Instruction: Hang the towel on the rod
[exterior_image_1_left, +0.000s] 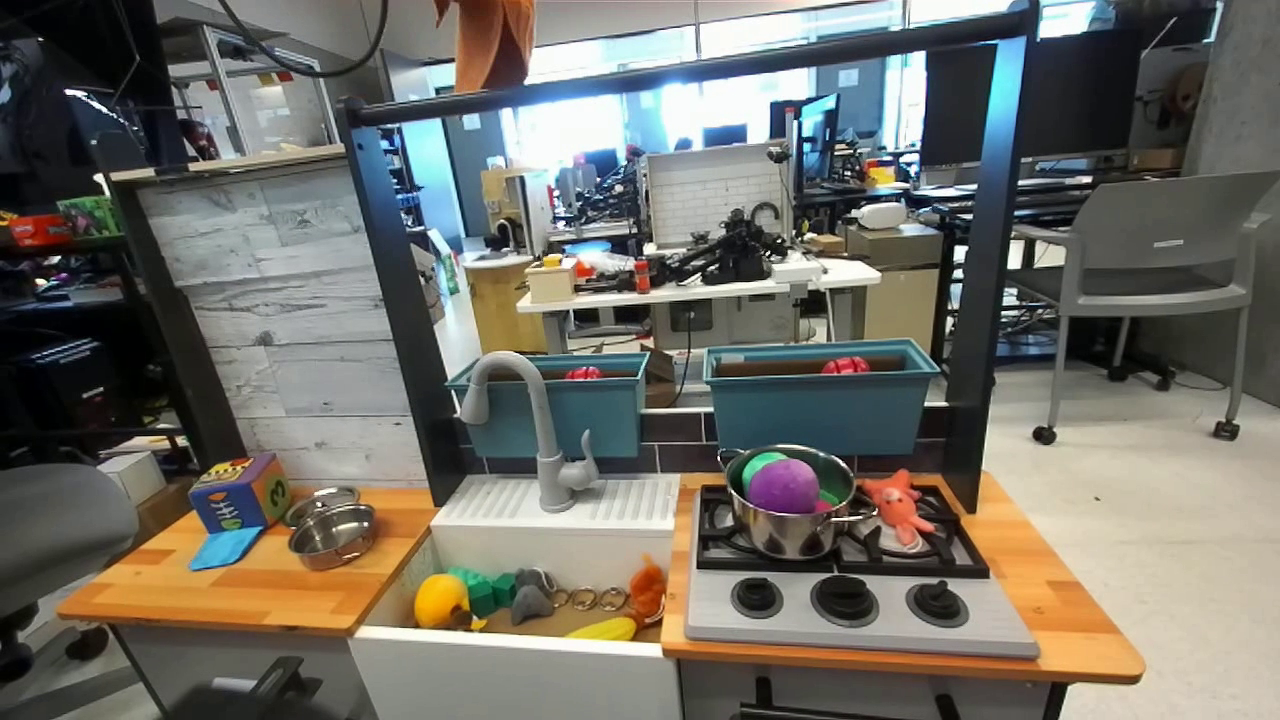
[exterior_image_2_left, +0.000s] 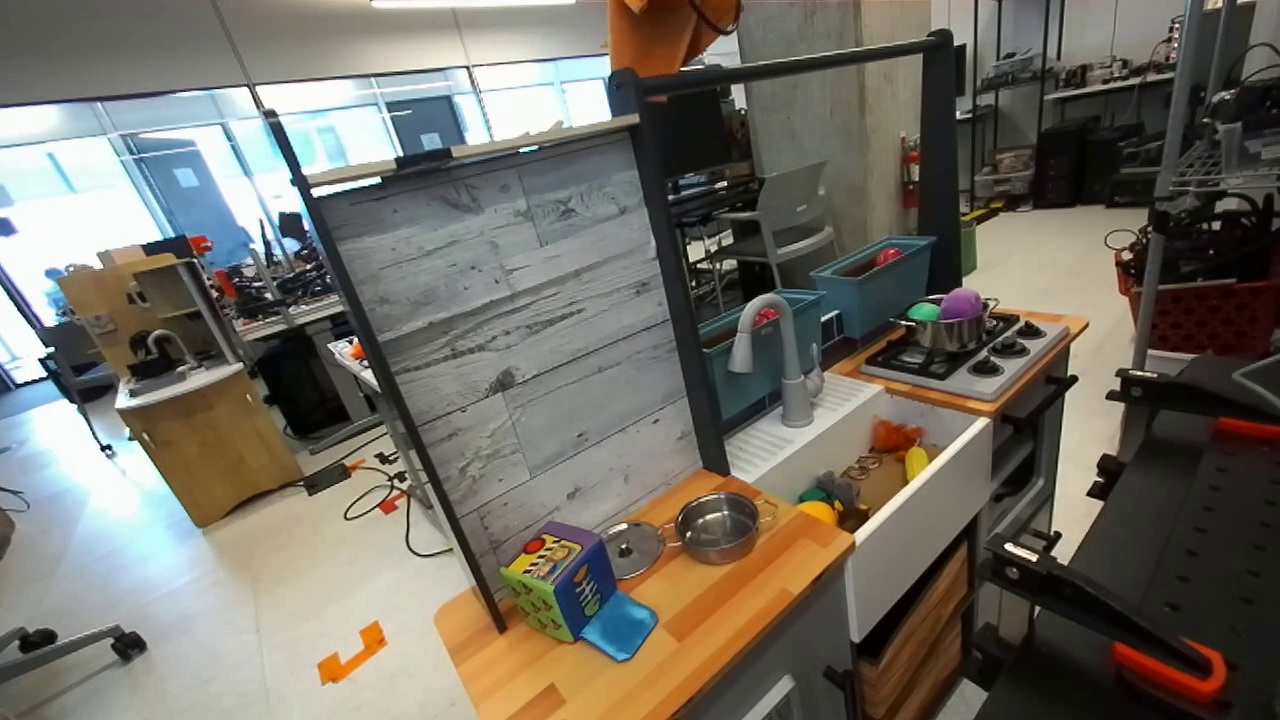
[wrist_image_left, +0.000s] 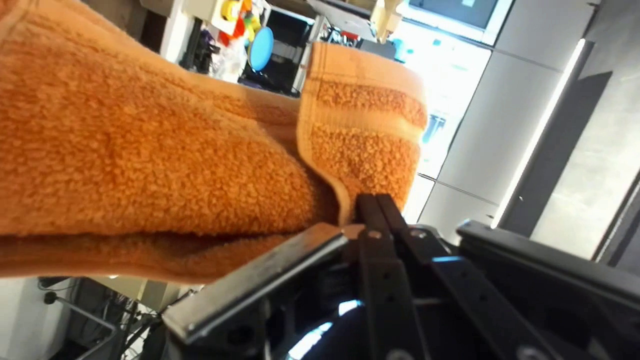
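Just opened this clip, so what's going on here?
A robot's hand is shut on an orange towel, seen close up in the wrist view. In both exterior views the towel's lower end shows by the black rod atop a play kitchen, with no cloth seen hanging below the rod. It doesn't look hung yet; whether towel and rod touch, I can't tell.

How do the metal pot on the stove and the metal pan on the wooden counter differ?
The pot looks bigger and deeper than the pan. The pot is heaped with purple and green toys; nothing shows inside the pan. Both are round, shiny metal.
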